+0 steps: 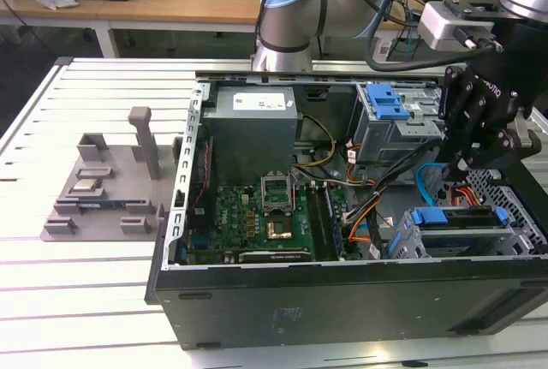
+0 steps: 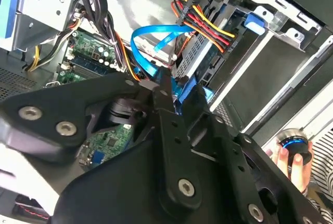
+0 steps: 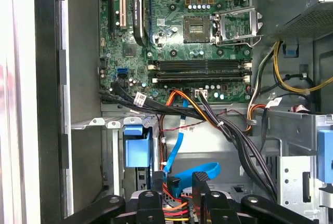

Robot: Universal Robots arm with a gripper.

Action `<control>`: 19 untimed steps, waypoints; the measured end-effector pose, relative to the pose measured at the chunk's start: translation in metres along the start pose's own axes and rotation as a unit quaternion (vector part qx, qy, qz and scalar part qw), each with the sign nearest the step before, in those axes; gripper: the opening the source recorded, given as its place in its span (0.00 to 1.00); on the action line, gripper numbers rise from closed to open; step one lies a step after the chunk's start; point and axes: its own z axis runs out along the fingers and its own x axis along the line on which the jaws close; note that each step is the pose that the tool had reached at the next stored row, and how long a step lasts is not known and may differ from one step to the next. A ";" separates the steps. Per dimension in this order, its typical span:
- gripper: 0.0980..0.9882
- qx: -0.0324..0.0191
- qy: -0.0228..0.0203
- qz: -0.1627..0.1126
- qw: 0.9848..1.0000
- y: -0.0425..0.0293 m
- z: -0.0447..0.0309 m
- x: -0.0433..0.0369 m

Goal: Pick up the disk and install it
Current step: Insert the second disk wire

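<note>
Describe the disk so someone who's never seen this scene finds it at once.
In the exterior view, find the open black computer case, then its near corner on the exterior view's right, under the black end effector. The disk is the flat silver drive in a blue plastic bracket in the grey bay, wider and lower than the small blue latch behind.

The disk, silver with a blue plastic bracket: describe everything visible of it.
The flat silver disk lies level inside the grey metal drive cage on the exterior view's right. Its blue plastic bracket frames its upper edge. The black gripper hangs open just above, seemingly not touching it.
</note>
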 end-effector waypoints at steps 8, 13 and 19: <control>0.07 0.000 0.000 0.000 1.000 0.0000 0.0000 0.0006; 0.07 0.000 0.005 0.000 1.000 -0.0031 0.0055 0.0164; 0.07 0.000 0.010 0.000 1.000 -0.0125 0.0151 0.0222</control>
